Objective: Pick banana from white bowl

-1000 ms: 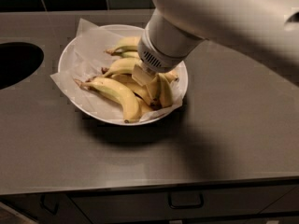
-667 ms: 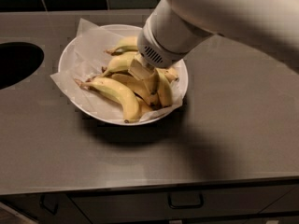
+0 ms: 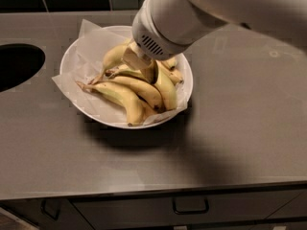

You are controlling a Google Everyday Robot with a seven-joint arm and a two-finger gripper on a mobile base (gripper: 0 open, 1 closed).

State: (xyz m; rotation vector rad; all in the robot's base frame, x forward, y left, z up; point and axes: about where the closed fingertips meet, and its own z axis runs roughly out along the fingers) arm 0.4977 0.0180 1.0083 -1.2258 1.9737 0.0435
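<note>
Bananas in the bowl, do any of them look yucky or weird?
The bananas have brown spots and dark tips, so they look bruised. The crumpled paper pokes out past the rim of the white bowl on the left. The end effector sits over the bananas at the back.

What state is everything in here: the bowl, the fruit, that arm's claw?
gripper: at the top of the banana pile, over the bowl.
bananas: yellow, brown-spotted, piled in the bowl.
white bowl: upright on the counter, full.
paper: crumpled, lining the bowl, corners over the rim.
drawer: shut.
</note>
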